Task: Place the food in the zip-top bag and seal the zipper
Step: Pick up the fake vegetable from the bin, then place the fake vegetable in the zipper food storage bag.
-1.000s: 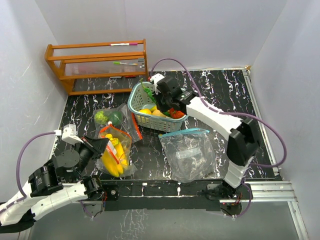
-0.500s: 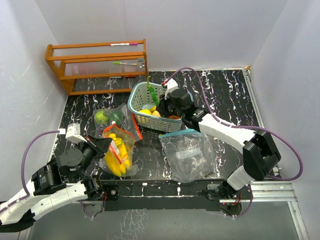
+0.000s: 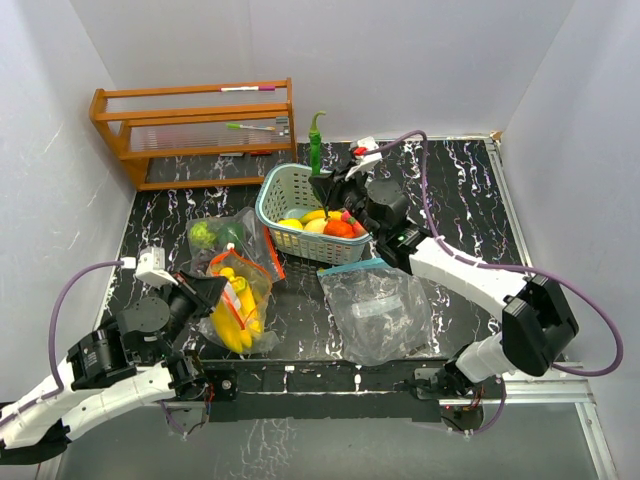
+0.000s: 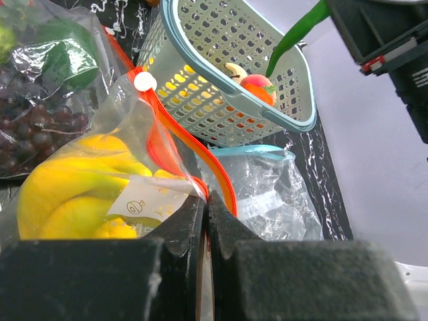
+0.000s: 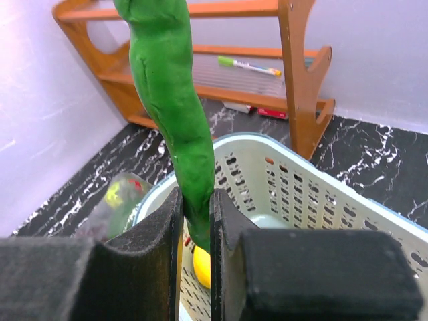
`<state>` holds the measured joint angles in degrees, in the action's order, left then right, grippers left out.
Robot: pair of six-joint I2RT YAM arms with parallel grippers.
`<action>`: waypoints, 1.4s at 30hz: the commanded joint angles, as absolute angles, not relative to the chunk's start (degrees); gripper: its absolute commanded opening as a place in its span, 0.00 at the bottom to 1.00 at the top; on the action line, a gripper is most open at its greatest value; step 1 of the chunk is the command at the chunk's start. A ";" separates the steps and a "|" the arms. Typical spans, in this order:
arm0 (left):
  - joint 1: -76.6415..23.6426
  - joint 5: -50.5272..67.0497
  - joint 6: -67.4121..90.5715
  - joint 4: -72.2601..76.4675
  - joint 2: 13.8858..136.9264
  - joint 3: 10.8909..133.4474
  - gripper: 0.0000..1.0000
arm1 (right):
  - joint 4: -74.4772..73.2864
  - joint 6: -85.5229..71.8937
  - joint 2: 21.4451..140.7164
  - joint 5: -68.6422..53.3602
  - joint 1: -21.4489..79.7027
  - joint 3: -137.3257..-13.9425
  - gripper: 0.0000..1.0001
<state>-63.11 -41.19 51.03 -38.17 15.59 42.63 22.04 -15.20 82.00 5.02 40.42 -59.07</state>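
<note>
My right gripper (image 3: 322, 186) is shut on a long green toy pepper (image 3: 316, 138) and holds it upright above the teal basket (image 3: 268, 195); the right wrist view shows the pepper (image 5: 175, 107) pinched between the fingers over a yellow lemon (image 5: 200, 265). The basket holds yellow and orange-red fruit (image 3: 338, 227). My left gripper (image 3: 205, 291) is shut on the edge of an orange-zippered bag (image 3: 238, 300) that contains bananas (image 4: 67, 194). In the left wrist view the jaws (image 4: 207, 200) pinch the bag film beside the orange zipper (image 4: 167, 144).
A second bag with grapes and green fruit (image 3: 222, 236) lies behind the banana bag. An empty blue-zippered bag (image 3: 378, 305) lies flat in front of the basket. A wooden rack (image 3: 195, 128) stands at the back left. White walls enclose the table.
My right gripper has lifted the green pepper out of the basket and raised it upright. My left gripper has stayed on the bag edge.
</note>
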 commanded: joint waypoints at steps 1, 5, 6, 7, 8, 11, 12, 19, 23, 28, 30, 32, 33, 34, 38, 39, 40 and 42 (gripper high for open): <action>-63.19 -41.58 51.25 -36.06 15.10 41.98 0.00 | 30.76 -18.62 78.73 4.22 40.33 -59.23 0.08; -63.19 -41.88 52.12 -36.04 13.68 40.39 0.00 | 31.88 -23.68 75.00 1.37 42.49 -57.61 0.08; -63.19 -41.92 52.37 -36.09 13.30 40.03 0.00 | 32.92 -24.38 73.91 1.57 43.67 -56.59 0.08; -63.19 -41.95 52.65 -36.31 13.01 39.74 0.00 | 33.37 -25.08 72.89 2.03 44.99 -55.97 0.08; -63.19 -42.00 52.92 -36.53 12.81 39.60 0.00 | 33.66 -25.68 72.25 2.62 46.50 -55.52 0.08; -63.19 -42.09 53.34 -37.05 12.57 39.34 0.00 | 34.30 -27.06 71.68 4.31 51.91 -54.68 0.08; -63.19 -42.12 53.35 -37.08 12.65 39.34 0.00 | 35.08 -27.60 72.09 4.79 53.75 -54.16 0.08; -63.19 -41.59 53.32 -37.26 12.88 39.08 0.00 | 40.61 -30.39 76.77 8.42 63.48 -51.95 0.08; -63.19 -41.17 53.44 -37.10 12.33 38.28 0.00 | 42.01 -32.15 77.73 9.78 66.21 -50.87 0.08; -63.19 -41.04 53.51 -36.83 11.88 37.68 0.00 | 42.52 -32.91 79.09 12.00 69.24 -49.54 0.08; -63.19 -40.90 53.68 -37.01 11.70 37.43 0.00 | 43.48 -33.59 79.63 12.15 69.59 -49.00 0.08; -63.19 -40.79 53.78 -37.13 11.56 37.30 0.00 | 43.88 -33.75 80.20 12.30 69.98 -49.23 0.08; -63.24 -40.79 53.79 -37.09 11.52 37.28 0.00 | 43.82 -33.55 80.43 12.23 70.10 -49.58 0.08; -63.20 -40.83 53.78 -37.16 11.51 37.30 0.00 | 43.41 -33.31 80.76 12.17 70.25 -50.14 0.08; -63.19 -40.96 53.62 -37.25 11.51 37.50 0.00 | 40.57 -33.35 81.90 11.74 71.19 -51.93 0.08; -63.19 -41.02 53.61 -37.26 11.44 37.44 0.00 | 39.70 -33.88 82.30 11.06 71.44 -52.16 0.08; -63.17 -41.03 53.61 -37.27 11.38 37.45 0.00 | 38.77 -34.49 82.90 10.48 71.78 -52.24 0.08; -63.17 -41.04 53.61 -37.27 11.19 37.46 0.00 | 35.81 -35.47 83.53 9.31 72.59 -52.29 0.08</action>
<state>-63.11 -40.84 53.63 -37.60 11.81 37.47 38.15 -33.65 82.30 10.63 70.98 -49.87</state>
